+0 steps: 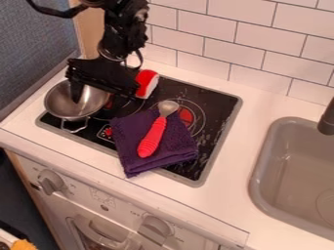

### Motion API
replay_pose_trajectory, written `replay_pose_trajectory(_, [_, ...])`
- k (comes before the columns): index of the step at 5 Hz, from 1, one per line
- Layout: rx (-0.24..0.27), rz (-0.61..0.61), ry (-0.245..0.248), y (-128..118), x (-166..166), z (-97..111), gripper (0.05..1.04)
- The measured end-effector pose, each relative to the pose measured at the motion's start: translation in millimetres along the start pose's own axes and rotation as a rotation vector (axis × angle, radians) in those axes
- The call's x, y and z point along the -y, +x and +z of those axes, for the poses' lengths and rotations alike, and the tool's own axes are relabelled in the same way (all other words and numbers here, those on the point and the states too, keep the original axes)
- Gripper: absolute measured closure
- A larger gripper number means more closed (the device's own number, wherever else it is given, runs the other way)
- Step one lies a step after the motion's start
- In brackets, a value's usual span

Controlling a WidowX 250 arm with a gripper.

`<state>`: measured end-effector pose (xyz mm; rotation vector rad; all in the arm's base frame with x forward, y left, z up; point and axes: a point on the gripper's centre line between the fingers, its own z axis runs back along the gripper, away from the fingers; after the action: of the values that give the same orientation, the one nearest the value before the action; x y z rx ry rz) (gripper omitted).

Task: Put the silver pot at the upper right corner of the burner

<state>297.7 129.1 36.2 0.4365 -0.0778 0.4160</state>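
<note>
Black stovetop (219, 100) bears a spoon (153, 136) on purple cloth (130, 134), the empty pincer (106, 97) spread at the pot (57, 102).

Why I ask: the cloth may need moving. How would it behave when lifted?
The cloth looks soft and loosely folded, so it would probably sag and unfold. The spoon lies across it, so it could slide or roll off.

Bright, even light on white counter (267, 105) and wall tiles (254, 44). Pale highlights inside silver pot (58, 99). Whitish streaks, glare or smears, on black stovetop (217, 103). Gentle shading within grey sink (293, 166). Darkness at lower left.
</note>
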Motion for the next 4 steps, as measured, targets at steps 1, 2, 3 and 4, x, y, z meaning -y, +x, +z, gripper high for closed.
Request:
replay_pose_trajectory(1, [-0.039,0.000,0.000,-3.4,-5.7,-13.7,0.133])
replay_pose_trajectory(2, [-0.046,-0.016,-0.004,-0.6,-6.9,-16.4,0.416])
replay_pose_trajectory(3, [-0.058,-0.012,0.007,-1.5,-8.1,-14.9,0.717])
replay_pose_trajectory(4, [-0.047,-0.018,0.005,1.5,-5.2,-12.1,0.929])
